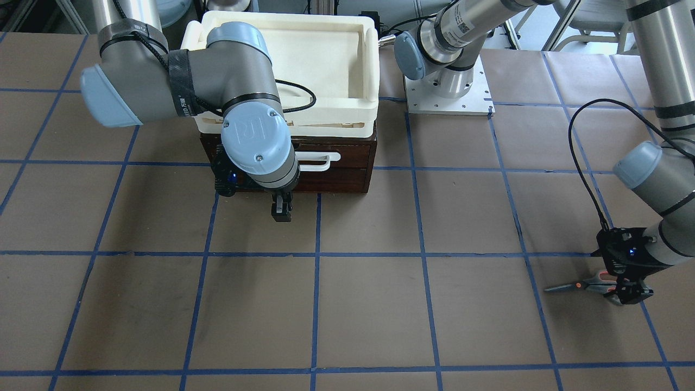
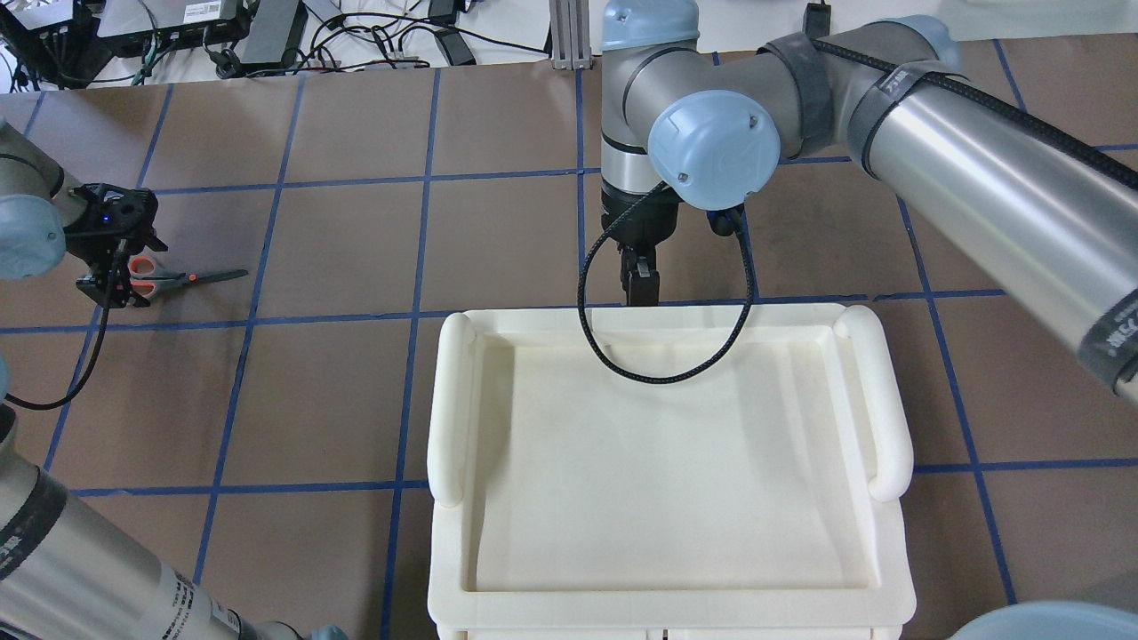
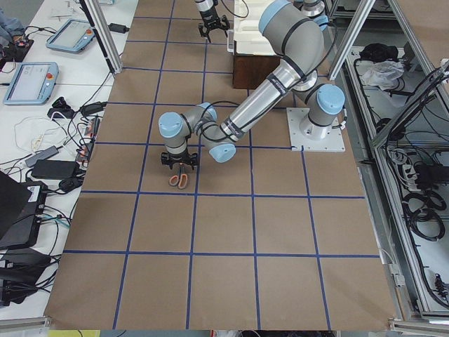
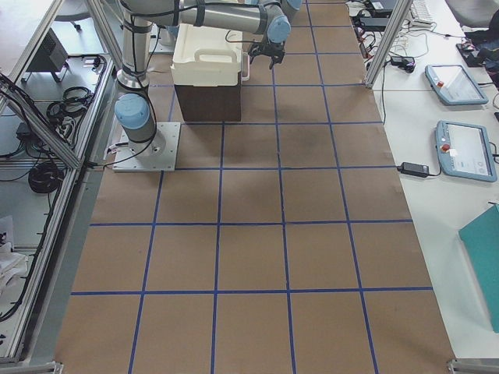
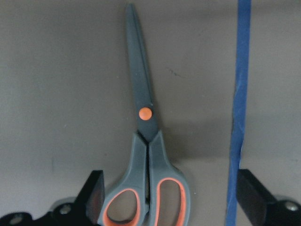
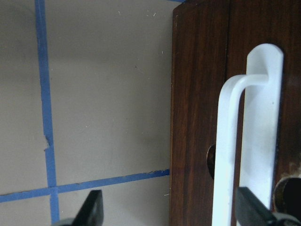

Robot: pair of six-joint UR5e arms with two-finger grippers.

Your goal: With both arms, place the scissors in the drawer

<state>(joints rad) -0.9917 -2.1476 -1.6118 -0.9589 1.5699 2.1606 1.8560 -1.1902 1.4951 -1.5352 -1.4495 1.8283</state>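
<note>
The scissors (image 1: 583, 286) lie flat on the brown table, blades shut; they also show in the overhead view (image 2: 182, 279). My left gripper (image 1: 630, 290) is open and low over them. In the left wrist view its fingers (image 5: 94, 194) straddle the grey-and-orange handles (image 5: 146, 200) without touching. The drawer (image 1: 336, 163) is shut, with its white bar handle (image 6: 233, 141) on the dark-brown front. My right gripper (image 1: 281, 209) is open just in front of it. In the right wrist view the handle lies between the fingertips (image 6: 251, 209), close to the right one.
A cream-white tray (image 2: 449, 400) sits on top of the drawer cabinet, with the right arm's black cable (image 2: 662, 369) looping over it. An arm's base plate (image 1: 480, 106) is bolted down beside the cabinet. Blue tape lines grid the table.
</note>
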